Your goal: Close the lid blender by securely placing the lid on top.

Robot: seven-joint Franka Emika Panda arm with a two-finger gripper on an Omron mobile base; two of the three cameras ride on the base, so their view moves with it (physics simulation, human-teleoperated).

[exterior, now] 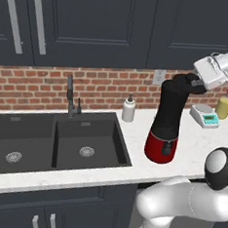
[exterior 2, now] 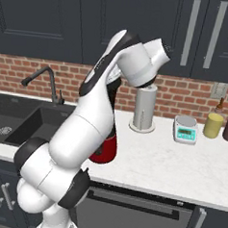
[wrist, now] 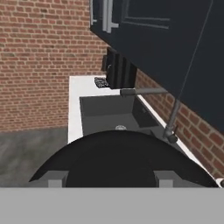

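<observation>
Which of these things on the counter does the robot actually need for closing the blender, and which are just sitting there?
Needed for the job:
blender
lid, a black disc between the pincer fingertips

Just sitting about:
soap bottle
kitchen scale
yellow jar
paper towel holder
sink
faucet

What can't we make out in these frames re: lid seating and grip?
- Lid seating: in the hand view the grey band cuts it off; in the left base view the black lid blends with the black top of the blender.
- Gripper jaws: light grey and apart against the black lid, firm grip or not unclear.
- Blender in the right base view: the arm hides all but part of its red base and a strip of the black jar.
</observation>
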